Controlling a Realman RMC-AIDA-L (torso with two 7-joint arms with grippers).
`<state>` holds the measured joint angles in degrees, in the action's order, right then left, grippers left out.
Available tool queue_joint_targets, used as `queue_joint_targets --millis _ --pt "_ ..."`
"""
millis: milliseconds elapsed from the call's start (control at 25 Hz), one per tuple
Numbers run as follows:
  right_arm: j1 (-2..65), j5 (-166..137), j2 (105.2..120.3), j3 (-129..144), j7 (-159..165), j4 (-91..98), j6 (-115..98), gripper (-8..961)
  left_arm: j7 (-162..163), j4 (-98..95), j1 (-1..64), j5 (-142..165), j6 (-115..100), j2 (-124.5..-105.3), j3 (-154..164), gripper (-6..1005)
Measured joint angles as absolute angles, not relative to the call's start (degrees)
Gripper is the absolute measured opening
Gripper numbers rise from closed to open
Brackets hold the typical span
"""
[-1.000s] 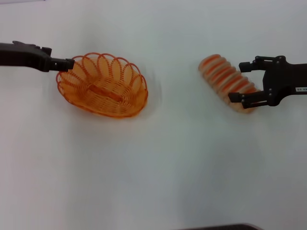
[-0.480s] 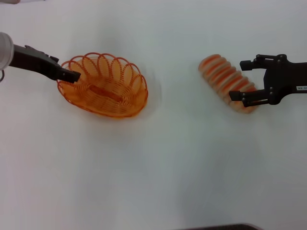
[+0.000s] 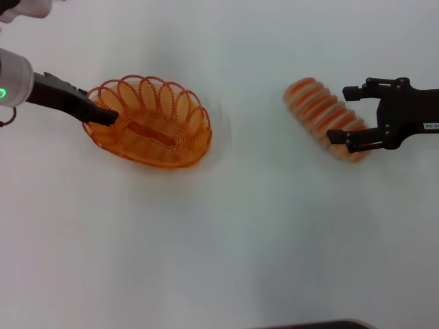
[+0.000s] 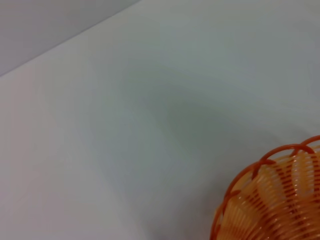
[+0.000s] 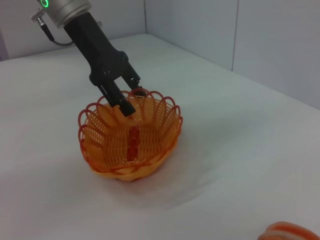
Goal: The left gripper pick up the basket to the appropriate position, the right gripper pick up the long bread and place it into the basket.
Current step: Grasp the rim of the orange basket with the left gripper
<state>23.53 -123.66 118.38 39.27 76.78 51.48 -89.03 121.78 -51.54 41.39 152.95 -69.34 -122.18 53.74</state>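
The orange wire basket (image 3: 154, 123) sits on the white table at the left; it also shows in the left wrist view (image 4: 280, 195) and the right wrist view (image 5: 131, 145). My left gripper (image 3: 104, 115), with a green wrist light, is at the basket's left end. In the right wrist view its fingers (image 5: 121, 101) stand wide apart astride the rim, one reaching inside. The long bread (image 3: 322, 116) lies slanted at the right; its end shows in the right wrist view (image 5: 287, 231). My right gripper (image 3: 346, 114) is open, one finger over the bread's lower half, the other beside it.
The white table (image 3: 226, 233) stretches between the basket and the bread and toward the front. A grey wall (image 5: 260, 35) stands behind the table's far edge. A dark strip (image 3: 315, 324) shows at the bottom edge of the head view.
My left gripper has moved right and lower onto the basket's left rim, and its green-lit wrist has come into view. The basket, the bread and my right gripper have hardly moved.
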Motion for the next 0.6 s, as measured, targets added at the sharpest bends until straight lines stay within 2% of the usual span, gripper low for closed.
queue_joint_targets --millis 40,240,440,600 --pt "23.5 -123.7 118.39 39.2 76.7 51.5 -89.0 928 121.9 -51.5 41.4 153.1 -69.1 -122.21 53.9 770" --pt "23.5 -123.7 118.38 38.3 76.6 51.6 -89.0 928 123.6 -51.8 41.4 155.4 -68.1 -122.31 54.8 621" --pt "23.5 -123.7 118.32 37.7 76.6 51.8 -89.0 929 123.8 -51.8 41.5 156.1 -68.5 -122.35 56.5 402" --pt "23.5 -123.7 118.30 37.6 76.6 51.9 -89.0 929 124.3 -51.7 41.8 156.2 -68.8 -122.45 56.6 341"
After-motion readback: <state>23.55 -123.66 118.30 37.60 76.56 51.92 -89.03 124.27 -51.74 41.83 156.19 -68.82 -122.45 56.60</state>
